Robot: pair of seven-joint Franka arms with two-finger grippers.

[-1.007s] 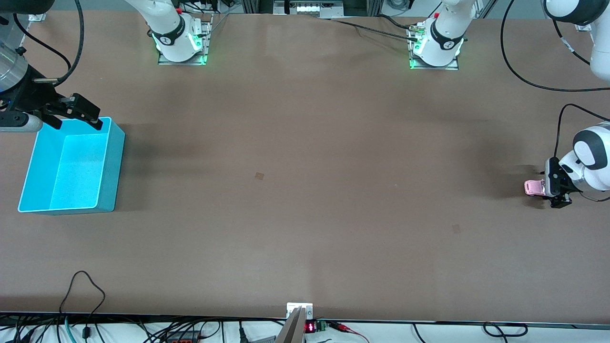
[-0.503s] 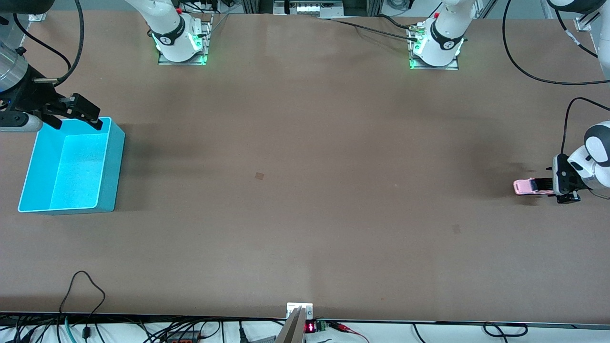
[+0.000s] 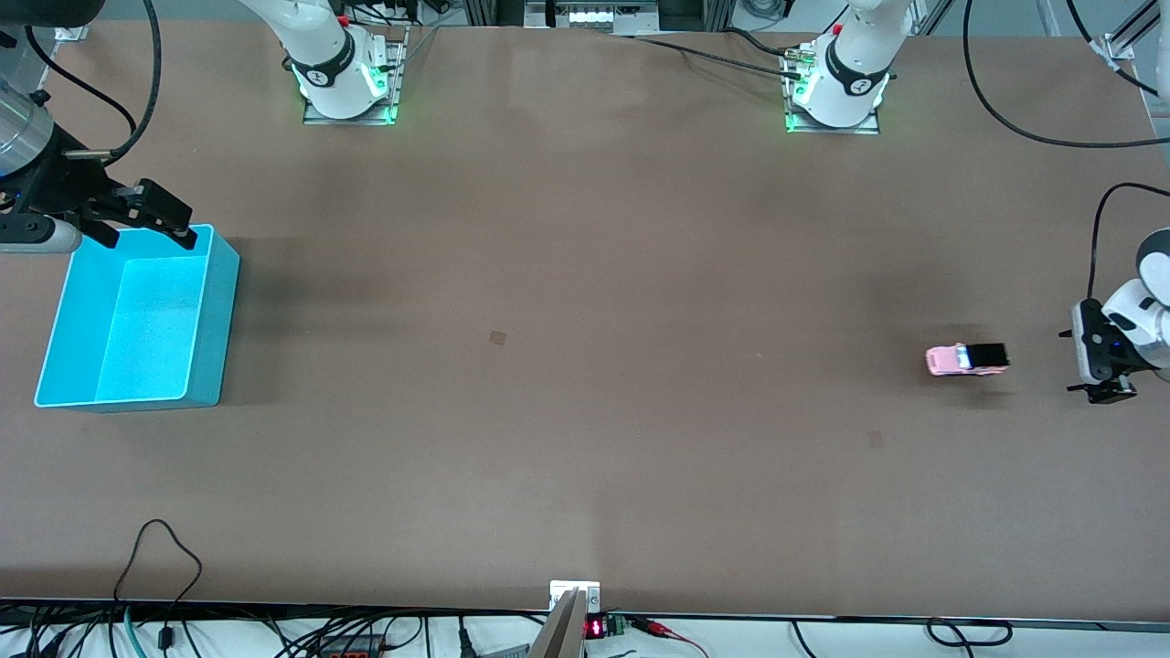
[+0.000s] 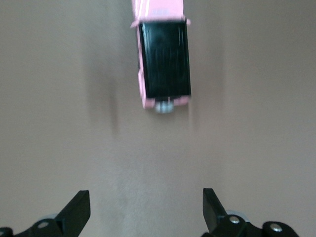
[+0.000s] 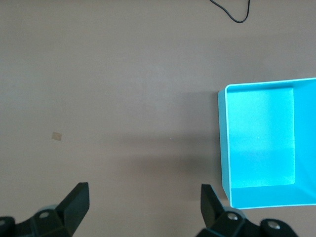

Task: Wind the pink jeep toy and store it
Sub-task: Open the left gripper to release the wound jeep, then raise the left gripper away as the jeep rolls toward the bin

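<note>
Almost nothing here can be read. A small display [image 3: 594, 628] at the desk [image 3: 585, 274] edge nearest the front camera glows with red digits, too small to make out. Each robot base carries a black band with a small round white mark, one on the right arm's base [image 3: 319, 75] and one on the left arm's base [image 3: 857, 85] (neither mark is legible as letters). No other text, label or number shows in any view.

A robotics lab: two white arm bases [image 3: 347, 78] with green lights are bolted to a wide brown bench [image 3: 585, 457], with cables [image 3: 155, 557] and electronics [image 3: 594, 628] along its edge.
</note>
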